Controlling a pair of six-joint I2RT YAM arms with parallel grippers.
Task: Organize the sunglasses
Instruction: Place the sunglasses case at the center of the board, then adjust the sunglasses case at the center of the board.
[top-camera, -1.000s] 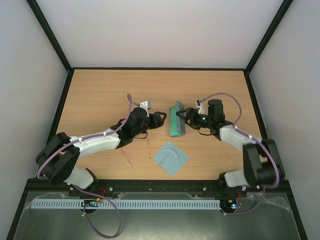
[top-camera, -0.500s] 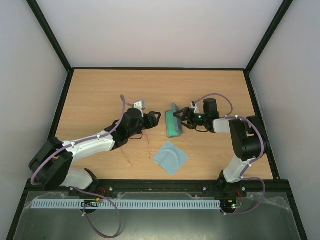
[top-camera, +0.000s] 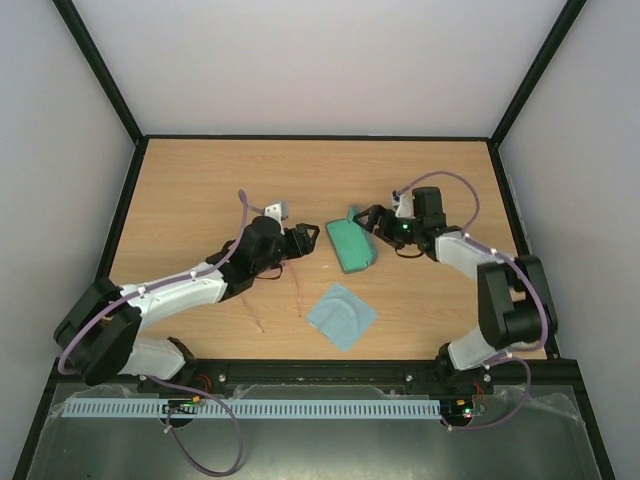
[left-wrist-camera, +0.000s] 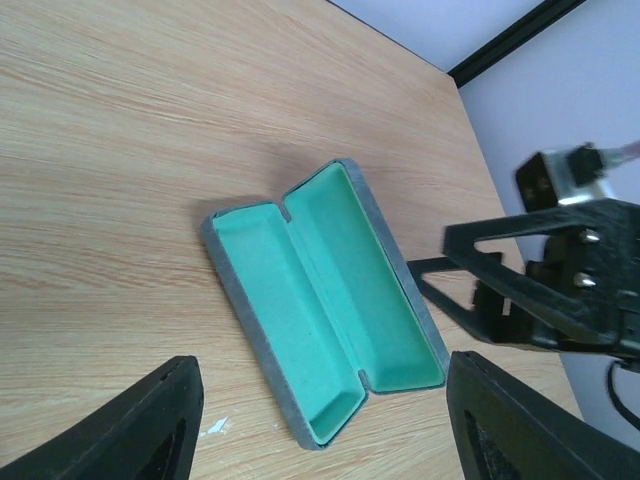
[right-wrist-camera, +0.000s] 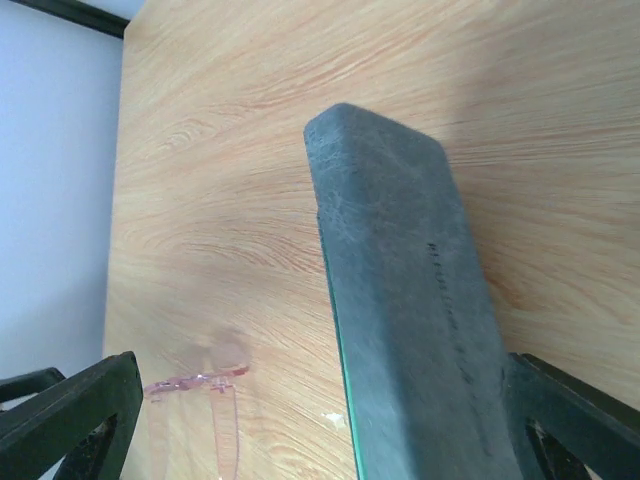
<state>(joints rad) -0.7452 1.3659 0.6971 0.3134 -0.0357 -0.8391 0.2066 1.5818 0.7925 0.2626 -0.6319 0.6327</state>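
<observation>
**Looking at an open case (top-camera: 352, 246) and loose sunglasses (right-wrist-camera: 195, 383)**

Starting nearest the arm bases: got a light blue cloth (top-camera: 341, 315) lying flat on the tabletop (top-camera: 200, 180), just on the near side of the case and not touching it.

Left of that cloth, so near-left of the case and well apart from it, can just make out the sunglasses from above as thin pink lines on the bare wood, arms pointing back toward the near edge. Easier to spot from the right wrist camera, with the pink front frame and one slender arm lying flat out beyond the case. Not touched by either set of fingers.

Next up, the case itself, lying open with the teal lining of both halves facing up.

Just left of the case, seeing the left fingers (left-wrist-camera: 140, 430) spread wide, hovering, gripping nothing, clear of the case edge.

On the right side of the case, same deal for the right fingers (right-wrist-camera: 575, 425): let go and splayed right out, with the grey outer shell standing between them. Looks very close on one side, but can't tell if it's actually touching.
</observation>
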